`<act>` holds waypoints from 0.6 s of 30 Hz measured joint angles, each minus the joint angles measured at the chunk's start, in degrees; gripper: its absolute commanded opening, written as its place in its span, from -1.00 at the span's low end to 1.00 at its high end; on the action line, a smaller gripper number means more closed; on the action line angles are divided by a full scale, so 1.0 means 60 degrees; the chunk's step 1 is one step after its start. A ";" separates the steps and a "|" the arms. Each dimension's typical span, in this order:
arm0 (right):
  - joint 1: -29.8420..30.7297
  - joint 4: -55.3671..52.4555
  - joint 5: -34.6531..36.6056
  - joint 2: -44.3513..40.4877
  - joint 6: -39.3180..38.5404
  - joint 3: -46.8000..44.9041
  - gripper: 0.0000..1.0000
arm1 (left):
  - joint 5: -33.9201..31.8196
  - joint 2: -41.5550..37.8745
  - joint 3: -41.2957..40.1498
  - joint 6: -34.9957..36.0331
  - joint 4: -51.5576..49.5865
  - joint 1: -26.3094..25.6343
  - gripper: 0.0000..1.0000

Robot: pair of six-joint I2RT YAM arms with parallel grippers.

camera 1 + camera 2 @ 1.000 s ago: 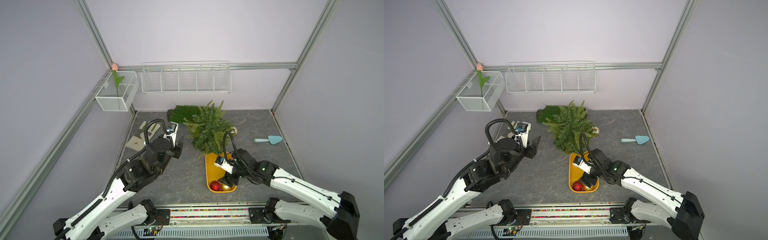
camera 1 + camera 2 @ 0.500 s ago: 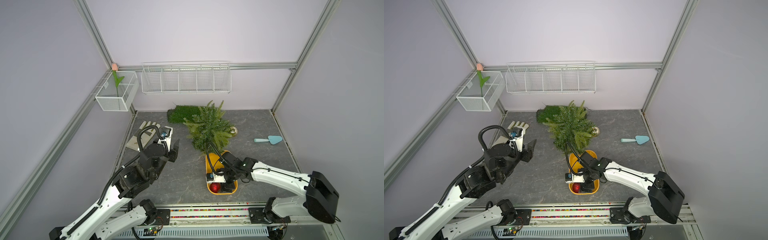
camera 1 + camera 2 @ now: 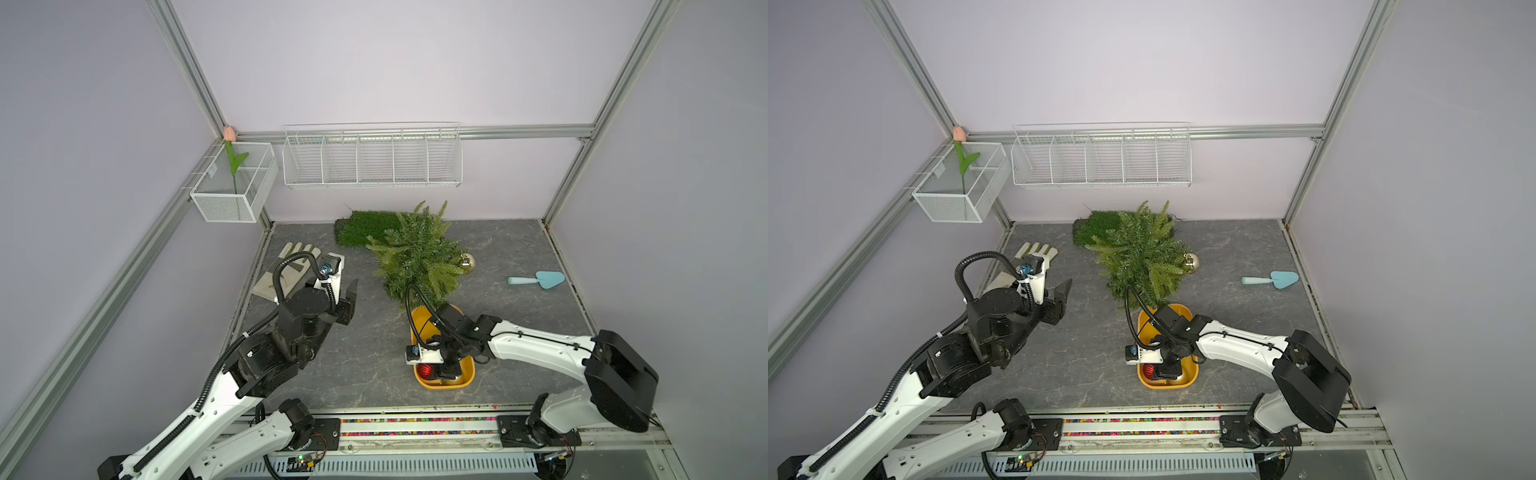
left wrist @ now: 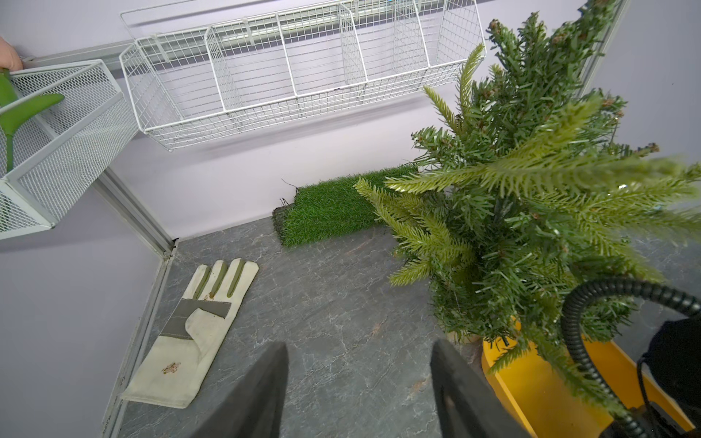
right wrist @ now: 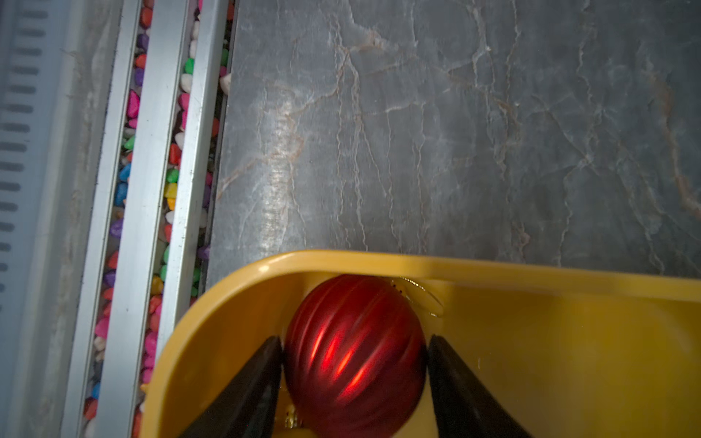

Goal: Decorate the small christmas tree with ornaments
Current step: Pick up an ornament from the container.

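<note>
The small christmas tree stands at the back middle, and it fills the right side of the left wrist view. A shiny pale gold ornament sits at the tree's right edge. The ribbed red ornament lies in the near end of the yellow tray. My right gripper reaches down into that end, with a finger against each side of the red ornament. My left gripper hovers open over bare table left of the tree.
A work glove lies at the back left and a green turf mat lies behind the tree. A blue trowel rests at the right. Wire baskets and a mesh box hang on the walls. A pebble-filled rail runs along the table's front.
My right gripper dropped into the near end of the tray and its jaws closed in onto the red ornament. The left arm drew back a little from the tree.
</note>
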 measured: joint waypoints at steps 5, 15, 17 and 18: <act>-0.0015 -0.0171 0.0026 -0.1395 0.0240 -0.0022 0.20 | 0.0000 0.0025 0.0000 0.0007 0.0000 0.0000 0.24; -0.0135 -0.0259 -0.0106 -0.1931 0.0743 -0.0175 0.46 | 0.0066 0.0073 0.0000 0.0073 0.0033 0.0000 0.24; -0.0135 -0.0240 -0.0091 -0.1472 0.0739 -0.0237 0.50 | 0.0073 0.0087 0.0000 0.0073 0.0033 0.0000 0.24; -0.0135 -0.0226 -0.0073 -0.1206 0.0765 -0.0240 0.52 | 0.0073 0.0087 0.0000 0.0073 0.0033 0.0000 0.24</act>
